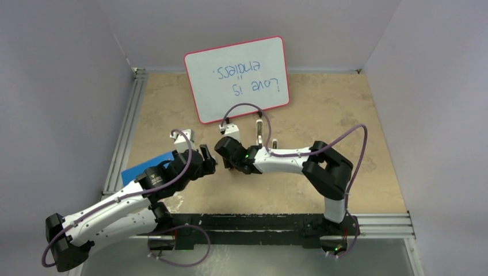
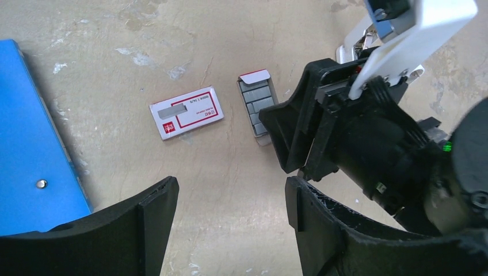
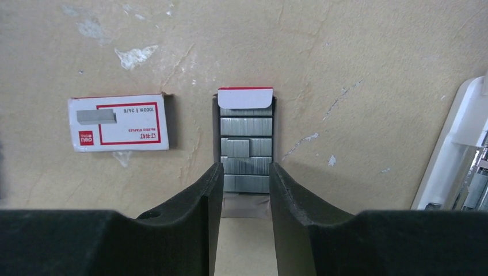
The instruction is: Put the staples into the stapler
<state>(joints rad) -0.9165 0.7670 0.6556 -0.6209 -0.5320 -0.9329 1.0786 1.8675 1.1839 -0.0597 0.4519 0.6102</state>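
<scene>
Beige, scuffed table holds staples between grey walls.

Seen from its own wrist, the right gripper straddled the near end of the staples. Its fingers covered the lowest strip's corners, and I could not tell whether they touched it. The stapler ran off the right edge, showing a white flank and some of the metal inside. From the left wrist, that gripper's black body hid the staples' lower right. The blue board was cut off by the left edge, and the white box bore print too small to read. From above, neither staples nor box could be made out beneath the left arm and right arm.
</scene>
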